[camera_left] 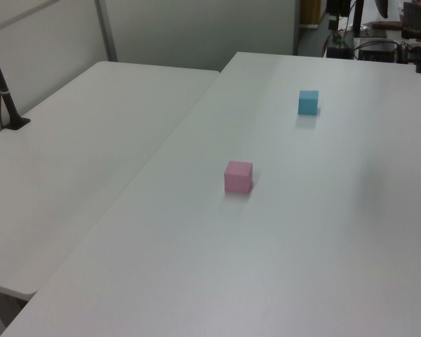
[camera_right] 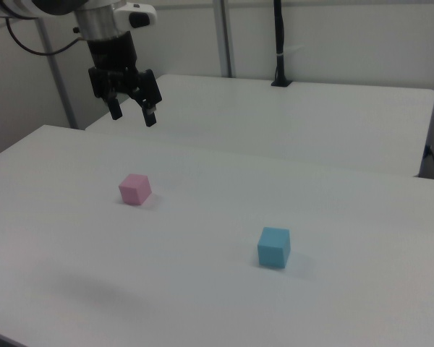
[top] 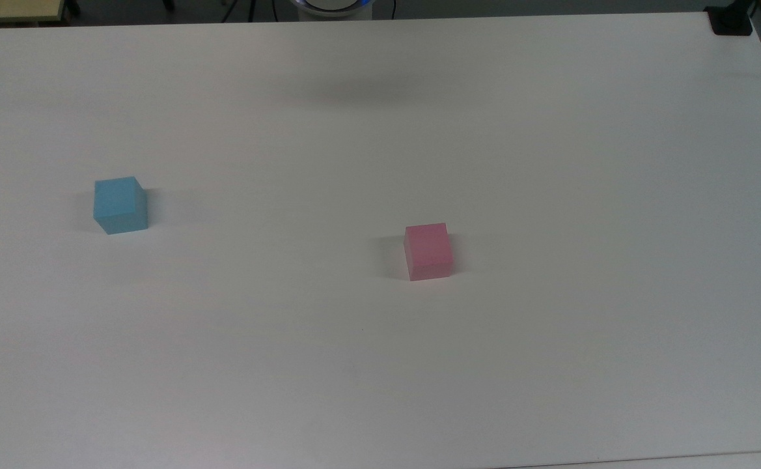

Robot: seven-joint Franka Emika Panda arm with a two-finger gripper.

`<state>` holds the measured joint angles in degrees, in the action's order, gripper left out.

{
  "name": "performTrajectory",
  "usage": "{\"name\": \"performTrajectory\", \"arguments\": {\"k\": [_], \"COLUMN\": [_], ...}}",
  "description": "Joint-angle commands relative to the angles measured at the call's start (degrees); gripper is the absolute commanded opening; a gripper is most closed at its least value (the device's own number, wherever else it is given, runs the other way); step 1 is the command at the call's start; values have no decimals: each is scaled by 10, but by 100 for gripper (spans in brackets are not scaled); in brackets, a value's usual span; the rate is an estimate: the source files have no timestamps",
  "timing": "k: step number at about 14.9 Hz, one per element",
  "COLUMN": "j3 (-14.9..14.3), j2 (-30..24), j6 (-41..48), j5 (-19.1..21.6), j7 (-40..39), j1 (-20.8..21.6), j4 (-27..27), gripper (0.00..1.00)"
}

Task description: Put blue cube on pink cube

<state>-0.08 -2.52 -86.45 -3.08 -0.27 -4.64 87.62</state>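
Cubes are both sitting loose on the white table (top: 549, 130), nothing stacked yet, so we're looking at the very start of the job. The blue cube (top: 120, 204) sits toward the top view's left, and the pink cube (top: 428, 251) is nearer the middle, well apart from it. Both rest flat on a face with bare table all around them, which we'd guess is deliberate: plenty of room for fingers to come down on either side without bumping anything.

In the right view the gripper (camera_right: 131, 113) hangs high above the table, pointing down, with its two black fingers spread apart and nothing between them. It's up behind the pink cube there, not over the blue one (camera_right: 274, 246), which sits closer to the camera and toward the right view's right. We read that as a parked or ready pose, held high so it clears everything before it commits to a direction.

A second white table (camera_left: 70, 140) butts up beside ours in the left view, with a black pole (camera_left: 0, 81) clamped at its far edge.

Next move, as we see it, is a swing over to the blue cube and a straight drop onto it. It's turned slightly in the top view, so the wrist may need a small twist to meet flat faces.
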Motion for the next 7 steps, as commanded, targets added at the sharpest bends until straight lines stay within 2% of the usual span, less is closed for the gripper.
{"name": "performTrajectory", "arguments": {"k": [1,7], "j3": [-28,-28], "j2": [-26,-25], "j6": [-14,-17], "j5": [26,21], "j7": [-55,-56], "j1": [26,24], "j4": [20,20], "gripper": [100,100]}}
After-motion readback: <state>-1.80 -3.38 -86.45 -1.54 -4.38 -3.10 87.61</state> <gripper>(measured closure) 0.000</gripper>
